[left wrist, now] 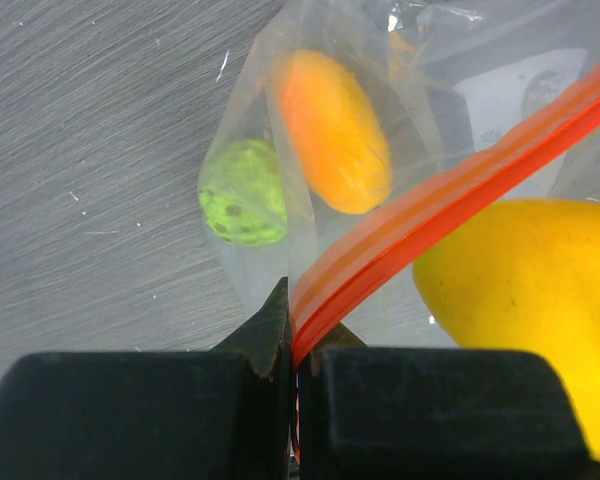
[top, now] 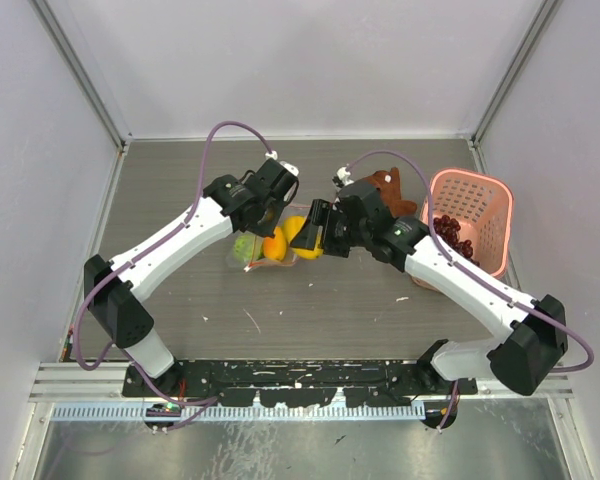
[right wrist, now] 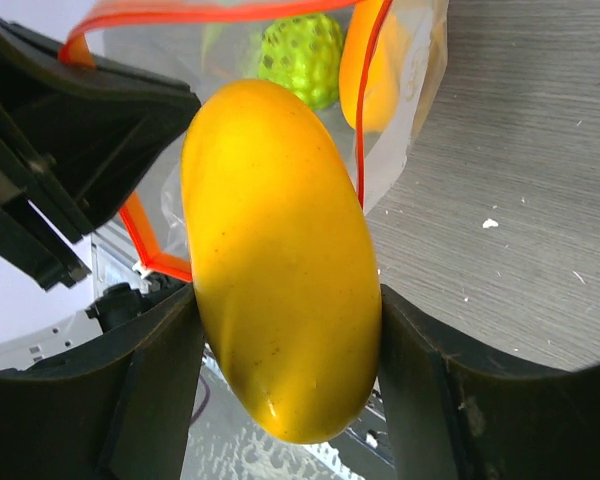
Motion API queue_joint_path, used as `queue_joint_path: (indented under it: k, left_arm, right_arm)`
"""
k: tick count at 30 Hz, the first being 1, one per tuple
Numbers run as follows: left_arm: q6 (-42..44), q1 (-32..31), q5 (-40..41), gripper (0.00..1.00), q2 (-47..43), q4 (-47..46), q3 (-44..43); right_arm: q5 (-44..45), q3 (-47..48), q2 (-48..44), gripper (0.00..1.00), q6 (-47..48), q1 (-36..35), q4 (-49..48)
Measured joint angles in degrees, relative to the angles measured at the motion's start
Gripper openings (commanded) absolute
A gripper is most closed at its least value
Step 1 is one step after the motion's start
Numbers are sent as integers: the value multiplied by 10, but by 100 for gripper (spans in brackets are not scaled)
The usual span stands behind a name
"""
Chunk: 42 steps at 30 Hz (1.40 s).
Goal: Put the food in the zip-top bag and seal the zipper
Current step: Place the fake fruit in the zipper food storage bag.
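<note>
The clear zip-top bag lies at mid table with a bumpy lime-green ball and an orange fruit inside. My left gripper is shut on the bag's orange-red zipper strip and holds the mouth up. My right gripper is shut on a yellow fruit, held at the bag's open mouth. The green ball and orange fruit show past it inside the bag. The dark purple grape bunch lies in the pink basket.
The pink lattice basket stands at the right, next to my right arm. A brown cloth toy lies behind my right wrist. Grey walls close in the table's back and sides.
</note>
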State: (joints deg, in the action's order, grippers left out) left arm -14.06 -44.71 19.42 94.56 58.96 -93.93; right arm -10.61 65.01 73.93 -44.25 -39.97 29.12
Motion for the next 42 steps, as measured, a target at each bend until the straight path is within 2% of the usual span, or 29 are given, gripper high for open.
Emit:
queue_joint_path:
  k: [7,14,25,34,42]
  left_arm:
    - [0,0,-17,0,0,0,0]
    - [0,0,-30,0,0,-1,0]
    - [0,0,-50,0,0,-1,0]
    - [0,0,-57,0,0,0,0]
    - [-1,0,-56,0,0,3,0]
  right_arm:
    - [14,2,22,35,-35,0,-27]
    - [33,5,59,60,-53,-1,-31]
    - [65,8,64,87,-63,-2,-47]
    - [82,11,68,89,-65,-2,-52]
    - [91,11,68,77,-51,-8,-43]
